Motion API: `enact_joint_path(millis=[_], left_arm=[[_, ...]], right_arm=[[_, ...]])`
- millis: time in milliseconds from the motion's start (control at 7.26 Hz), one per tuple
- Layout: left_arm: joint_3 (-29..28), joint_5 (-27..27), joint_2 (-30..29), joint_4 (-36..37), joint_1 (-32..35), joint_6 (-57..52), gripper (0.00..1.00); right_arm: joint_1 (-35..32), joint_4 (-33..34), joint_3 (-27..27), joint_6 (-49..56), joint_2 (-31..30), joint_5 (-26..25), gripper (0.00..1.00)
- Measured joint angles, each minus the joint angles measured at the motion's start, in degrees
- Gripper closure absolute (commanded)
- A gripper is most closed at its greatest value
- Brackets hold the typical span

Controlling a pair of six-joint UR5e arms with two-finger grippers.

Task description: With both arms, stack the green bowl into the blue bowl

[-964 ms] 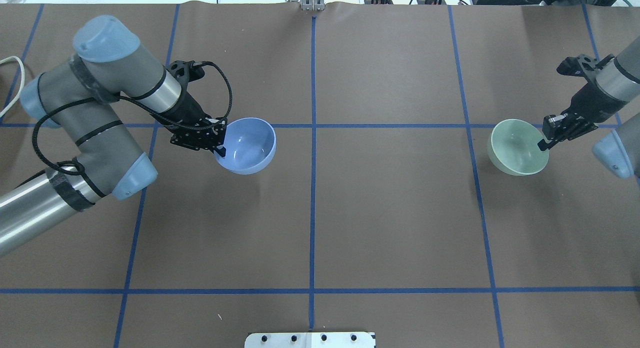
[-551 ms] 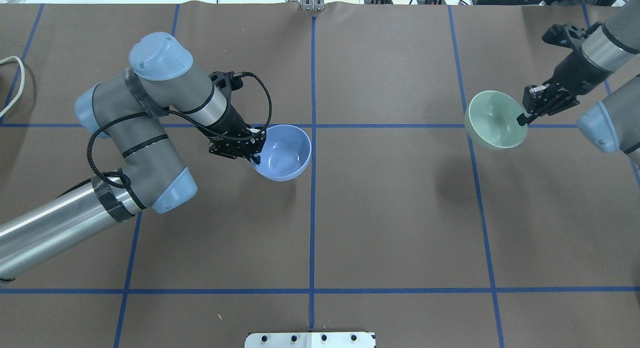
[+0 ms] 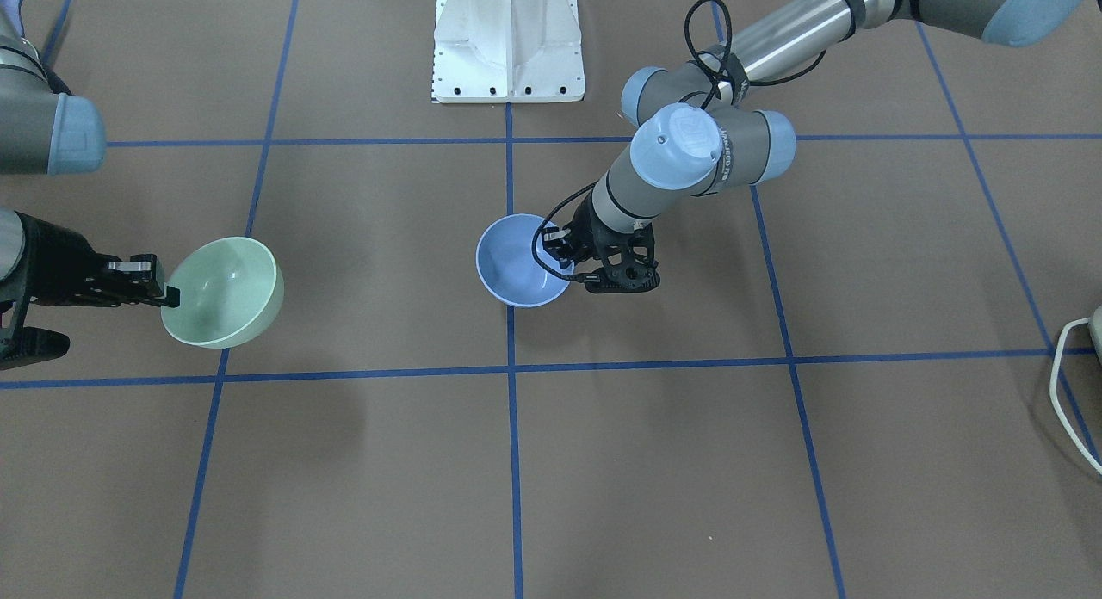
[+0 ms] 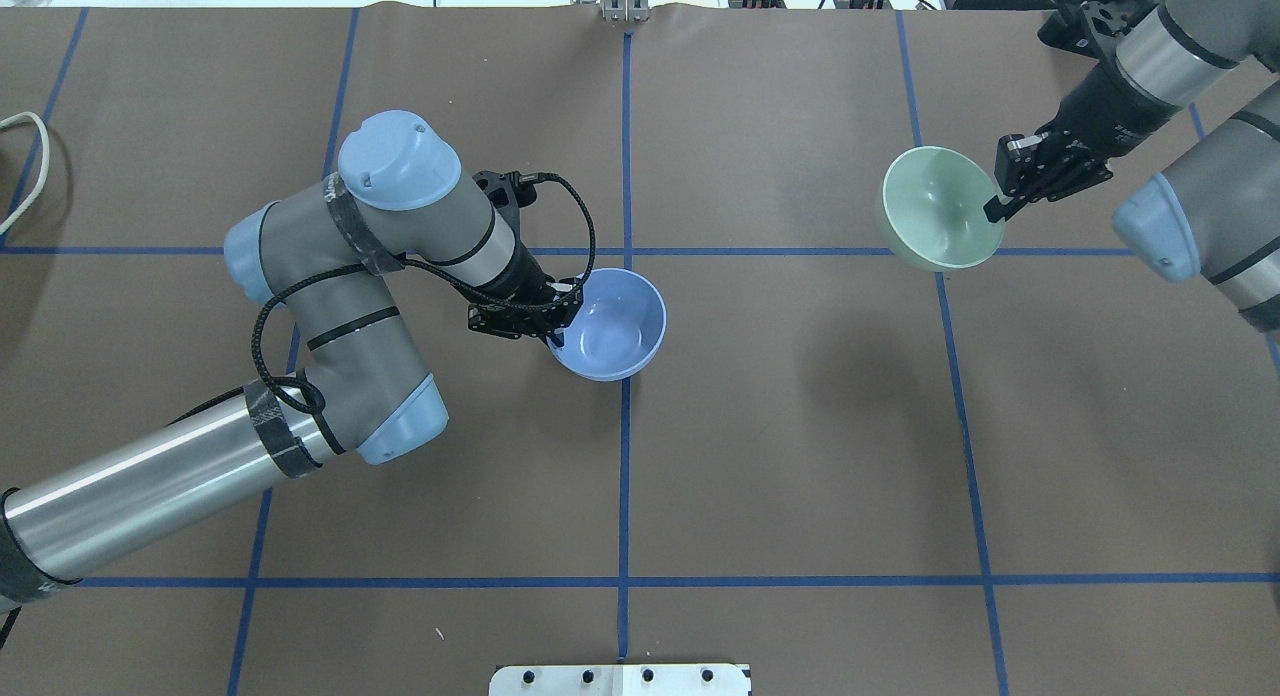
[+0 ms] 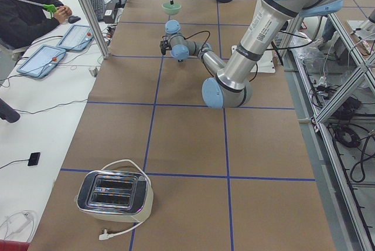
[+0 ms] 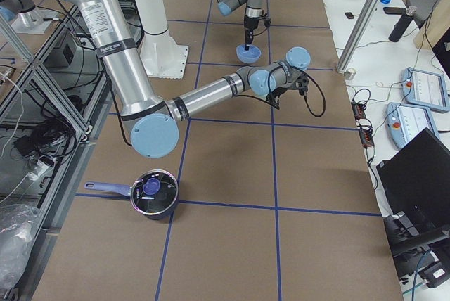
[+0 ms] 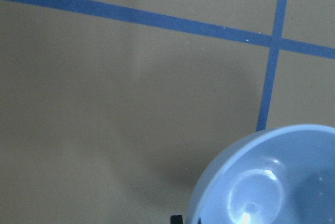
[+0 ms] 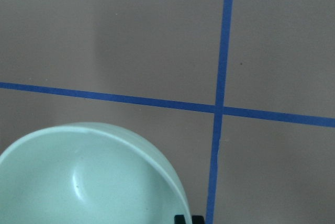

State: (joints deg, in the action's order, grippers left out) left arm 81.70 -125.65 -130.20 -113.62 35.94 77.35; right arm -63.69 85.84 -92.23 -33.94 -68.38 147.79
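The blue bowl (image 4: pixel 612 324) is held at its rim by my left gripper (image 4: pixel 556 336), which is shut on it, over the table's centre line. It also shows in the front view (image 3: pixel 519 274) with the left gripper (image 3: pixel 564 256), and in the left wrist view (image 7: pixel 272 182). The green bowl (image 4: pixel 936 221) hangs tilted, well above the table at the far right, my right gripper (image 4: pixel 993 212) shut on its rim. It also shows in the front view (image 3: pixel 225 291) with the right gripper (image 3: pixel 170 299), and in the right wrist view (image 8: pixel 89 177). The bowls are far apart.
The white pedestal (image 3: pixel 508 40) stands at the robot's side of the table. A toaster (image 5: pixel 114 195) sits at the table's left end and a lidded pot (image 6: pixel 153 194) at its right end. A white cable (image 4: pixel 30 166) lies at the left edge. An operator (image 5: pixel 23 10) sits beside the table.
My left arm has carried the blue bowl to the right, up to the centre line. My right arm has lifted the green bowl and moved it left and towards the far edge.
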Motion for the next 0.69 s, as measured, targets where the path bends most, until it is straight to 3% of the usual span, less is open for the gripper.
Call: enact_joint_path(millis=[688], left_arm=[[-0.83, 3.35, -0.67, -0.24, -2.02, 0.19, 1.0]], right_arm=[[0.58, 0.03, -0.01, -0.68, 0.68, -0.4, 1.0]])
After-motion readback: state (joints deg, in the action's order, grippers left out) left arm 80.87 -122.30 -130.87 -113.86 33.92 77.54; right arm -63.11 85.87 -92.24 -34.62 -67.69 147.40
